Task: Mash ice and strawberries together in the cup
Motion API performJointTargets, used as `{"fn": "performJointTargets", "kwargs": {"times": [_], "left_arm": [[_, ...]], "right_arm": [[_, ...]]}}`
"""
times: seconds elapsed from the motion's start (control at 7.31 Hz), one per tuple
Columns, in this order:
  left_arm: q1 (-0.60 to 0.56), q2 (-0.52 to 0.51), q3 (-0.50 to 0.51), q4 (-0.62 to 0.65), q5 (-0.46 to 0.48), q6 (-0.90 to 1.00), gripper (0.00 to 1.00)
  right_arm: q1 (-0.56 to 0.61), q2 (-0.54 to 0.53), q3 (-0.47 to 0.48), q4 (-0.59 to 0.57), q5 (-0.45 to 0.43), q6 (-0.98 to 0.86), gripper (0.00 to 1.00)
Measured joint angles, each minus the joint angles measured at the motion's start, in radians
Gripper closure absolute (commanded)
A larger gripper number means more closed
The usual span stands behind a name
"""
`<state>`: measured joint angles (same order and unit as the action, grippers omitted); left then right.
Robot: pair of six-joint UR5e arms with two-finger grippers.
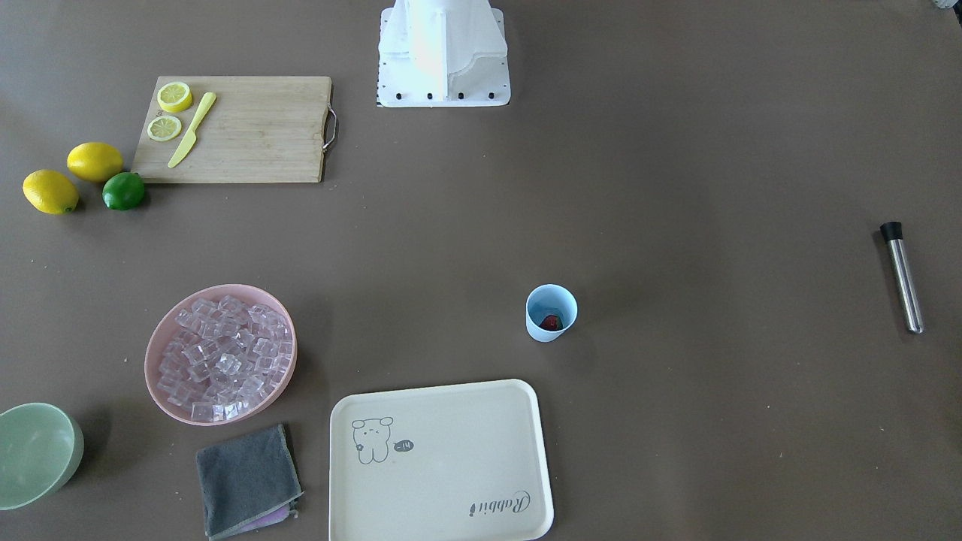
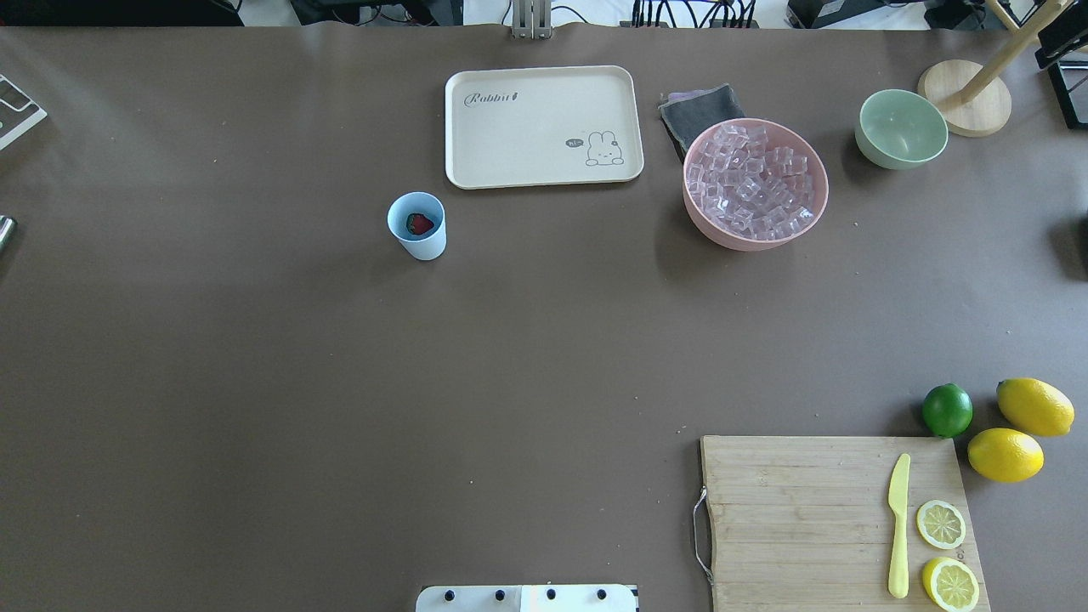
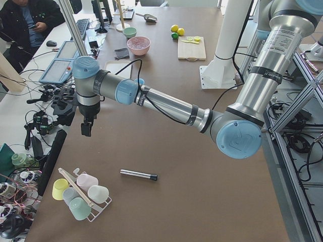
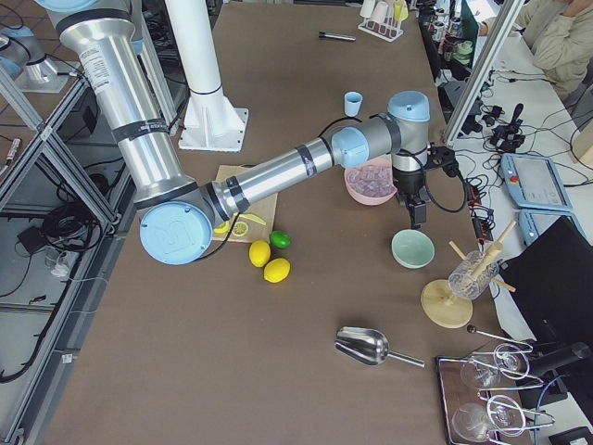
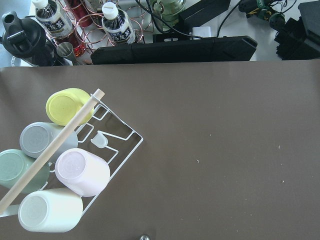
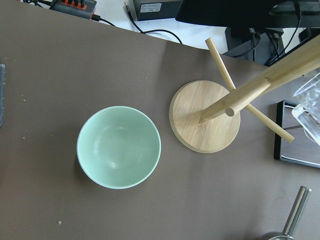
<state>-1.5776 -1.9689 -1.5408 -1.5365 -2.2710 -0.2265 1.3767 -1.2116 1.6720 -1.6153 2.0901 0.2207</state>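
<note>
Cup (image 1: 551, 312) upright on open bench (image 1: 676, 188), mouth up, near the cream tray (image 1: 451, 451) corner; nothing crowds it. Strawberry (image 1: 551, 322) lies at its bottom. Ice (image 1: 225, 357) heaped in pink bowl (image 1: 150, 368), well apart from cup. Steel muddler (image 1: 903, 276) lies flat, black cap toward robot base. Left gripper (image 3: 87, 128) hangs over bench end, right gripper (image 4: 416, 218) above green bowl (image 4: 412, 248); cannot tell whether either's fingers are apart or together.
</note>
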Motion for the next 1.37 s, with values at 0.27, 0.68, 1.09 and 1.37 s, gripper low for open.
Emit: {"fn": "performJointTargets", "kwargs": {"times": [0.27, 0.68, 1.09, 1.37], "left_arm": [[0.007, 0.000, -0.002, 0.008, -0.008, 0.001, 0.02], [0.033, -0.001, 0.046, 0.003, -0.012, 0.003, 0.02], [0.067, -0.012, 0.188, -0.071, -0.012, 0.006, 0.02], [0.080, -0.014, 0.209, -0.104, -0.012, 0.003, 0.02]], "right_arm": [[-0.003, -0.014, -0.001, 0.001, 0.000, 0.000, 0.01], [-0.014, -0.038, -0.016, 0.003, -0.002, -0.005, 0.01], [-0.012, -0.053, -0.006, 0.003, 0.000, -0.001, 0.01], [-0.010, -0.049, -0.003, 0.003, 0.001, 0.002, 0.01]]}}
